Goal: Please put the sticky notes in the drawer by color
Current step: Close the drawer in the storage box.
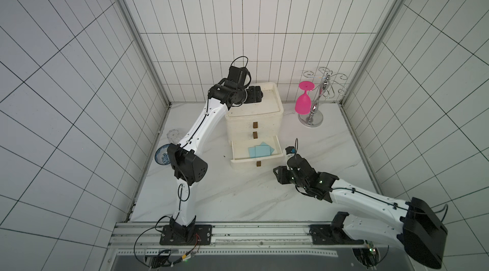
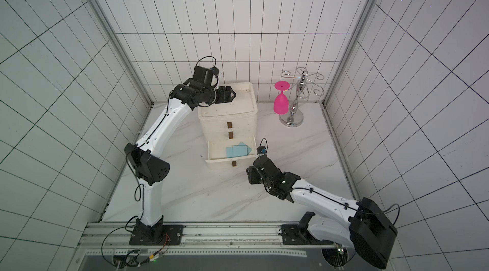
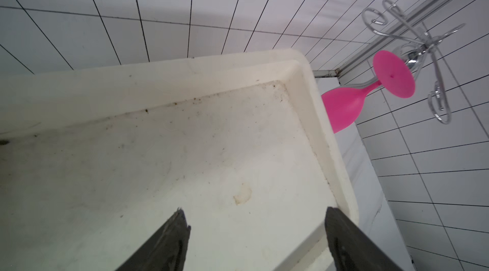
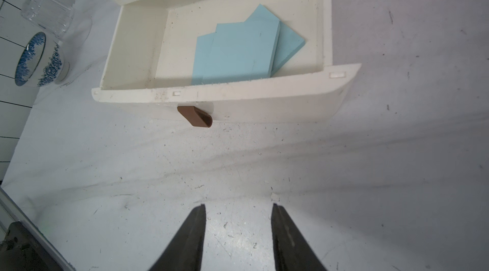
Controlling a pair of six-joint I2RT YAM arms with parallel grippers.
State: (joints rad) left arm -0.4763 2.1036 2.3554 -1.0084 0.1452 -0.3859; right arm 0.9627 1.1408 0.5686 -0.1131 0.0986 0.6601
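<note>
The sticky notes [image 1: 260, 150] are laid in the bottom compartment of the drawer [image 1: 238, 124]; on the desk [image 1: 225, 198], a rack [image 1: 316, 108] is set to its right, a bowl [image 1: 161, 154] left.

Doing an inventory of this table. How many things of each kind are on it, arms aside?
Light blue sticky-note pads, in the open bottom drawer: 3
Drawer chest: 1
Pink goblet: 1
Metal rack: 1
Clear glass: 1
Blue-patterned bowl: 1
Total: 8
</note>
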